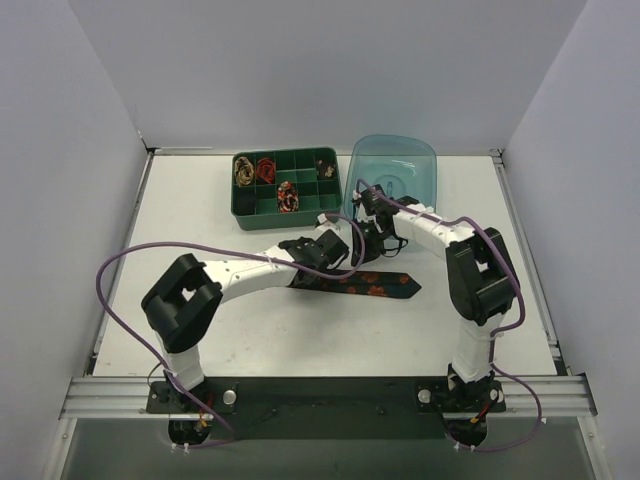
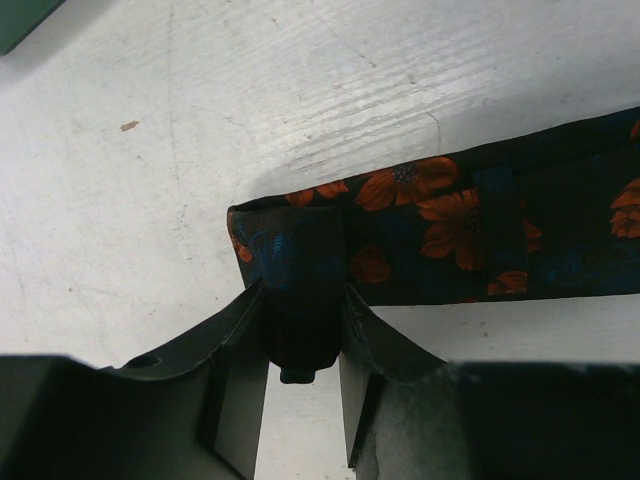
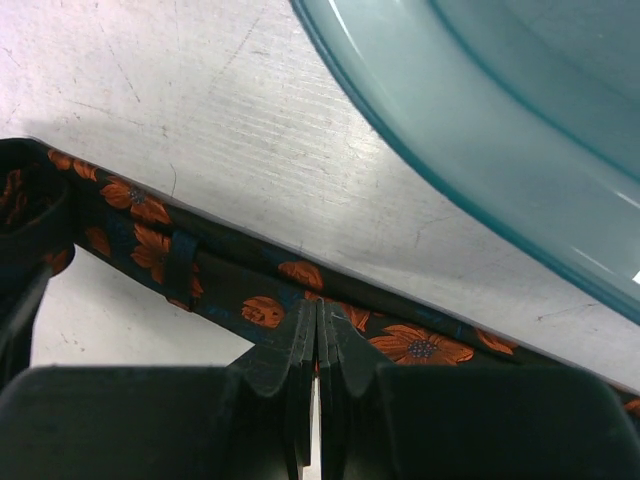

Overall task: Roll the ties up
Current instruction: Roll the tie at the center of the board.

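Black-and-orange tie [image 2: 450,230] is lying flat; my left gripper [image 2: 303,325] is squeezing its folded end, my right gripper [image 3: 317,322] is shut and empty just above the tie, both arms leaning inward.

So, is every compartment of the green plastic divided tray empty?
No, the tray holds four coiled ties: a gold-black coil, a red coil, an orange-patterned coil and a small dark coil.

White tabletop [image 1: 200,330], scuffed, finely scratched; small brown speck [image 2: 130,125] on surface. Green divided tray [image 1: 262,221] flat at far centre. Teal translucent tub [image 1: 425,160] just right of tray, near far edge. Black necktie [image 1: 380,288] with orange flowers stretched across middle, nearer than tray and tub, pointed end toward right, other end folded over.
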You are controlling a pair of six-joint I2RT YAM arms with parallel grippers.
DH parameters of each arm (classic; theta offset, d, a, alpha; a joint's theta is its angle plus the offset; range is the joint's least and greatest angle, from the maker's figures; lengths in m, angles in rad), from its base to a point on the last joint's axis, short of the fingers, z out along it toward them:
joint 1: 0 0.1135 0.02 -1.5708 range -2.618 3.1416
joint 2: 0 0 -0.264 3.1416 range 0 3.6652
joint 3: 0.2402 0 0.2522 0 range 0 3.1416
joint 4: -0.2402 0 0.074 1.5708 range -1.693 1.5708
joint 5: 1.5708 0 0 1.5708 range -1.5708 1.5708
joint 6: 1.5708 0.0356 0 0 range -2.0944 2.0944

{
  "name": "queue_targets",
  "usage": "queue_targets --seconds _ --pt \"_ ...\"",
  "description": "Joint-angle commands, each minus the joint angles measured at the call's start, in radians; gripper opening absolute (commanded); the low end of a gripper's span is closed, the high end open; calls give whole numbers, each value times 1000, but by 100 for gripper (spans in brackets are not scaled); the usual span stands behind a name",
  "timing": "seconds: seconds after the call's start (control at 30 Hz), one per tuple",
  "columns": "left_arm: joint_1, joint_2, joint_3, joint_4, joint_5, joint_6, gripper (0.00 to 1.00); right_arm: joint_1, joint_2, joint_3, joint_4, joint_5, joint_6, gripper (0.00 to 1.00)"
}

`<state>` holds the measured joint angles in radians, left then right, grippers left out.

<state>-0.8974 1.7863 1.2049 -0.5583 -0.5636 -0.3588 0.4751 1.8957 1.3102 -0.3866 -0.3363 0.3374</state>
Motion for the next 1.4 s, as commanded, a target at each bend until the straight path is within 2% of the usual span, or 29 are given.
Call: queue_targets --seconds 0.0,0.1,0.27,0.57,0.8,0.97,1.07,1.1,1.33,1.37 --pt "-20 36 61 -17 17 0 43 -9 -46 -2 -44 17 3 0" --pt "-21 50 59 1 59 -22 52 -9 -43 -3 -44 17 2 0" --pt "-20 29 25 66 146 -65 57 -9 -35 -2 -44 14 2 0" --pt "-11 8 2 202 304 -152 58 -7 -23 1 -47 8 -3 0" --pt "0 -19 -13 233 318 -167 59 -1 -30 6 -52 -7 -6 0" --pt "25 -139 -53 268 330 -169 59 20 -53 23 -52 -35 -9 0" --pt "75 -223 -97 303 396 -184 60 42 -73 44 -54 -64 -6 0" --pt "92 -266 -114 308 412 -196 67 45 -76 52 -55 -76 -2 0" --pt "308 -401 -320 477 695 -295 76 112 -103 98 -55 -87 -3 0" --pt "354 -403 -356 513 768 -317 76 118 -98 100 -55 -90 -3 0"
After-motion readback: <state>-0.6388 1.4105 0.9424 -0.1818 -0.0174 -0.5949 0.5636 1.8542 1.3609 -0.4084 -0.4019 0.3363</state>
